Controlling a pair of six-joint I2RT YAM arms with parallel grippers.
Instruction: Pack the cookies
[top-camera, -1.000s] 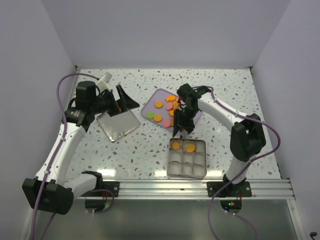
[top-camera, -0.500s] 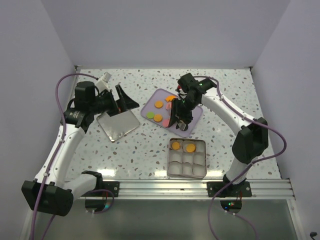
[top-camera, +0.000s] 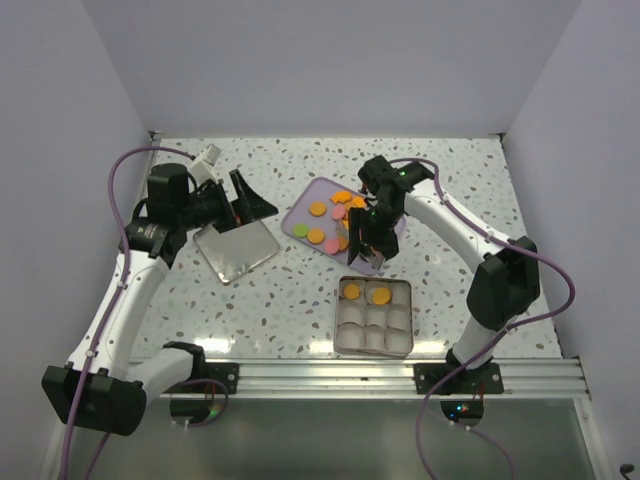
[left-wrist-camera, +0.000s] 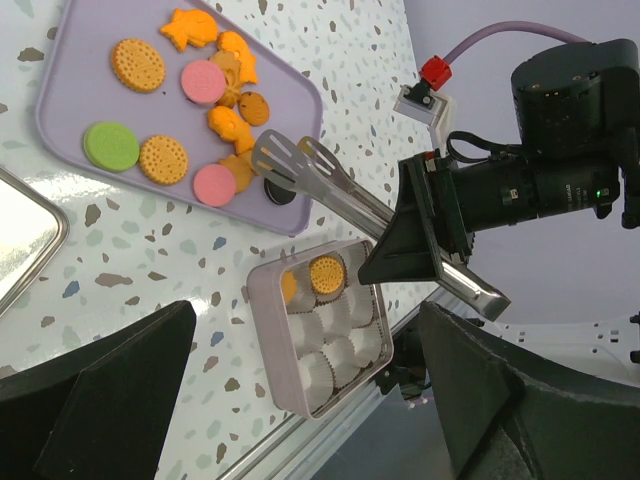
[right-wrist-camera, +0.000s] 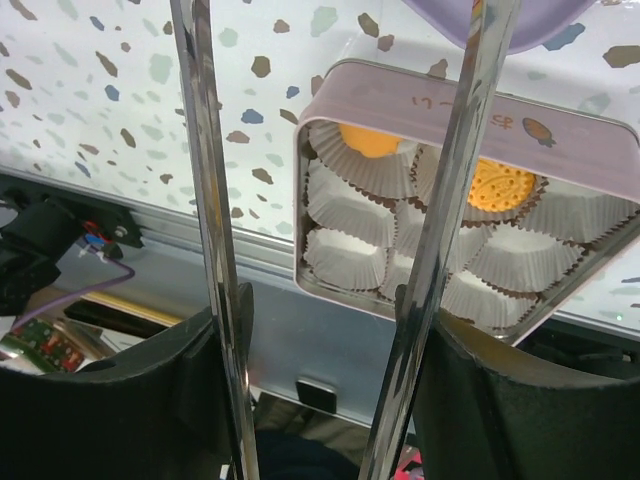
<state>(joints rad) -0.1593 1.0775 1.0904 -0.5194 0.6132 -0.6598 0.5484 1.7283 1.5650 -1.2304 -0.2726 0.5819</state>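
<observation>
Altogether twelve cookies (left-wrist-camera: 163, 158) lie on the tray (left-wrist-camera: 62, 100), under and just beyond the right hand (top-camera: 365, 238). Two are round and orange, two pink, one green, one small and brown, one dark, and five are odd-shaped and orange. Two more orange ones sit in the tin (left-wrist-camera: 262, 330), just this side of that hand on the table (top-camera: 270, 300). They fill two of its nine paper cups (right-wrist-camera: 345, 260), in the row nearest the tray.

The right hand holds a pair of metal tongs (left-wrist-camera: 330, 190), with a finger pressing outside each arm. The tong blades stand apart and carry nothing. Their tips hang over the tray's near edge, right above the dark cookie, and whether they touch it cannot be told.

The left hand (top-camera: 250, 200) is spread wide and holds nothing. It hovers over a flat metal lid (top-camera: 235, 250), well apart from the tray.

Every cookie lies flat, face up. The round ones have no long axis, and the shaped ones point at mixed angles.
</observation>
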